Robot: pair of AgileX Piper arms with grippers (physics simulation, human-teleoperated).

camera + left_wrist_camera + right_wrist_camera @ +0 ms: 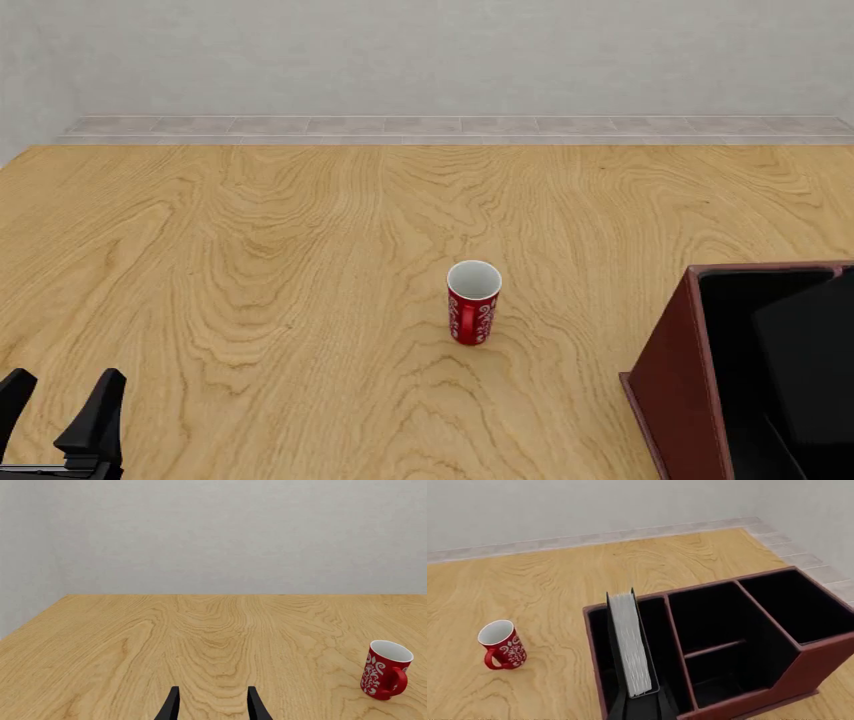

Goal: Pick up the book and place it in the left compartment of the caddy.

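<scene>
The tabletop [267,260] is the largest thing in sight, a light wood-grain surface running to a tiled strip and a pale wall at the far side, with wide bare room across its left and middle. One caddy [800,680] stands at the right side of the front view, its dark red wall cut off by that picture's right and lower edges. In the right wrist view its dividers split the black interior into several bays; how many in all cannot be told, since the near part runs out of frame. The left compartment [599,670] lies along the caddy wall nearest the mug.

One book [629,645] stands upright on edge inside the left compartment, white page block facing the camera, black covers on either side, its top rising a little above the rim. The other visible bays hold nothing that shows.

One red mug [473,302] with white pattern and white inside stands upright near the tabletop's middle, well apart from the caddy.

The left end effector [211,704] sits low at the near left, its two dark fingers spread, with bare wood between them. The right end effector [642,707] is just at the book's near edge, its fingers either side of the book; whether they press it cannot be told.
</scene>
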